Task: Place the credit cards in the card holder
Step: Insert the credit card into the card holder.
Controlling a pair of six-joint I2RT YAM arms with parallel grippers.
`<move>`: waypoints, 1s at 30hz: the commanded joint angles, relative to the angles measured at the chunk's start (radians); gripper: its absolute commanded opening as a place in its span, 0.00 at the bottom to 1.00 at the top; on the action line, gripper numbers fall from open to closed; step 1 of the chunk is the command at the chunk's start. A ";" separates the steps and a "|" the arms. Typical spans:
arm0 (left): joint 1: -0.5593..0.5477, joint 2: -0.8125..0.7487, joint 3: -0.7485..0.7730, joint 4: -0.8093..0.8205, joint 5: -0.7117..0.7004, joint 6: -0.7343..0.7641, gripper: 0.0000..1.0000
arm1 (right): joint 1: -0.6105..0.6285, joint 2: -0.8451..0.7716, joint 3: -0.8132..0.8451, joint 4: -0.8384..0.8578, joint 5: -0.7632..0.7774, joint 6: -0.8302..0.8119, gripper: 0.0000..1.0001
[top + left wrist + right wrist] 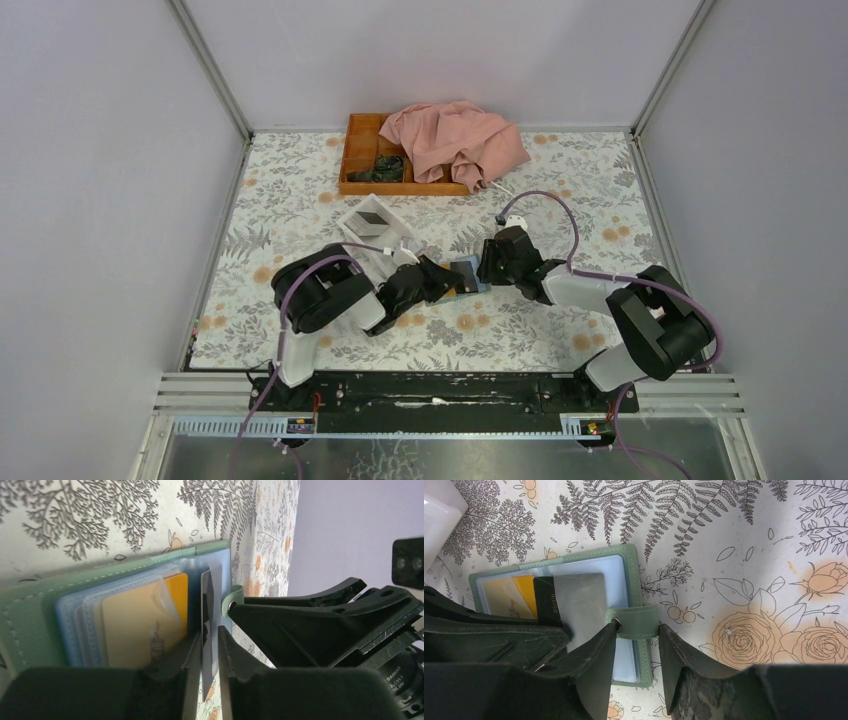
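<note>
While grey card (pixel 579 597) sits partway over card holder (pixel 633 587) sleeves, watch left gripper (pixel 209 635): jaws hug card, you cannot tell whether clamped or slack. If slack, card may tip out toward holder's strap tab (pixel 636 621). Right gripper (pixel 636 630), jaws apart, straddles tab; if it slips, holder skids on worktop (pixel 734 540).

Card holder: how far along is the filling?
Done: an orange card sits in a sleeve of the open card holder. In hand: the grey card stands edge-on within the left hand over the sleeves; the right hand straddles the strap. Left: seating that card.
</note>
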 commanded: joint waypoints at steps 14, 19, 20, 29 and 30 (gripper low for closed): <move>-0.015 -0.195 0.007 -0.469 -0.068 0.097 0.48 | -0.006 0.030 0.044 0.034 -0.028 0.002 0.44; -0.019 -0.196 0.038 -0.525 -0.079 0.111 0.52 | -0.005 0.040 0.049 0.037 -0.035 0.005 0.44; -0.019 -0.195 0.045 -0.538 -0.081 0.113 0.53 | -0.006 0.040 0.050 0.037 -0.039 0.005 0.44; -0.031 -0.201 0.114 -0.681 -0.107 0.130 0.55 | -0.006 0.004 0.053 0.012 -0.035 -0.006 0.44; -0.033 -0.208 0.121 -0.703 -0.111 0.134 0.55 | -0.006 0.004 0.056 0.009 -0.037 -0.007 0.44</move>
